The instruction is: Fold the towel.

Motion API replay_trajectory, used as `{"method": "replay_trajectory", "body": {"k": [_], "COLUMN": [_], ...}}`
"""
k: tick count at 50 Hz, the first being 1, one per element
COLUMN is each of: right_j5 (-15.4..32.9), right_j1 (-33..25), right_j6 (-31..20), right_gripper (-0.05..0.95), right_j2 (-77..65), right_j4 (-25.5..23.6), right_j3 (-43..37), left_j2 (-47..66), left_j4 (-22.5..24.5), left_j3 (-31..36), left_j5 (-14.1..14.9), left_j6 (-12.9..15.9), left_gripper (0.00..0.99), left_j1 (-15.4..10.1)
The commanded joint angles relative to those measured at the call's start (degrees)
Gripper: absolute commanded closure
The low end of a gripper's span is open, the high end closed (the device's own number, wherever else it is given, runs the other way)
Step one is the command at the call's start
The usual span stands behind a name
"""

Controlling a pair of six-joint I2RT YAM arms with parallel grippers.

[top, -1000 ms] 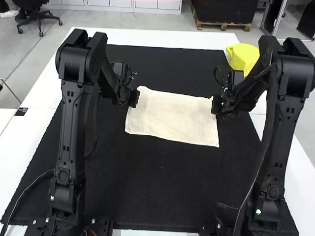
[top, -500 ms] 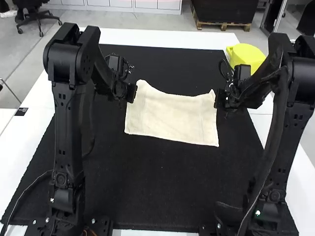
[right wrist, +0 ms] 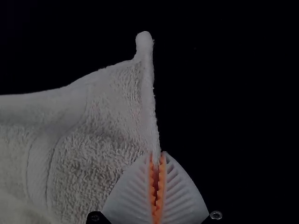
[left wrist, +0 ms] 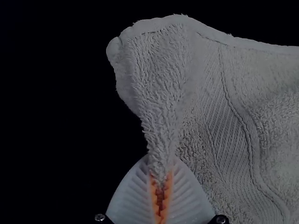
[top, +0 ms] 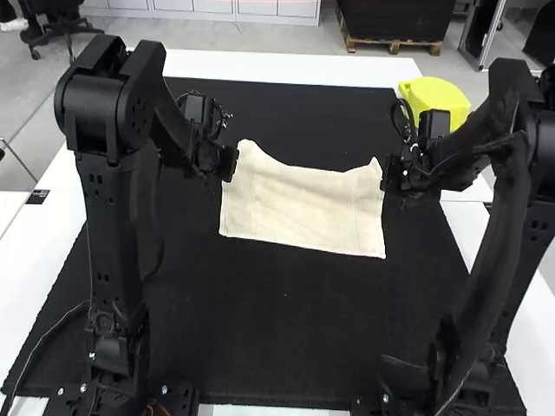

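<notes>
Black mat (top: 277,329): one towel (top: 303,208), left gripper (top: 231,165), right gripper (top: 387,173), both pinching.

The arms' 2 elbows (top: 104,104) have spread apart, and the towel's far edge (top: 303,173) dips deeper.

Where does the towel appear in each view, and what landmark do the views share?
High view: the towel is near the centre, over the black mat.
Left wrist view: pinched by the left gripper near its far left corner.
Right wrist view: pinched by the right gripper near its far right corner.
Shared landmark: far hem.
</notes>
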Motion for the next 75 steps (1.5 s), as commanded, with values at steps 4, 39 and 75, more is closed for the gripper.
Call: {"method": "replay_trajectory", "body": {"k": [4, 39, 75], "right_j5": [0.1, -4.6, -5.6], "right_j1": [-1.5, -5.3, -8.0], "right_j6": [0.4, -1.2, -3.8], "right_gripper": [0.93, 0.93, 0.93], "right_j2": [-3.7, -13.7, -17.5], "right_j4": [-1.4, -10.6, -11.3], "right_j3": [-1.1, -9.3, -15.0], "left_j2": [-3.6, -12.9, -18.9], "left_j4": [-1.6, -7.7, -3.5], "left_j3": [-1.1, -8.2, -19.2], "left_j5": [-0.9, -0.9, -1.3], "left_j6": [0.0, -2.1, -3.1], "left_gripper": [0.974, 0.972, 0.972], "left_j1": [1.4, 1.2, 1.1]}}
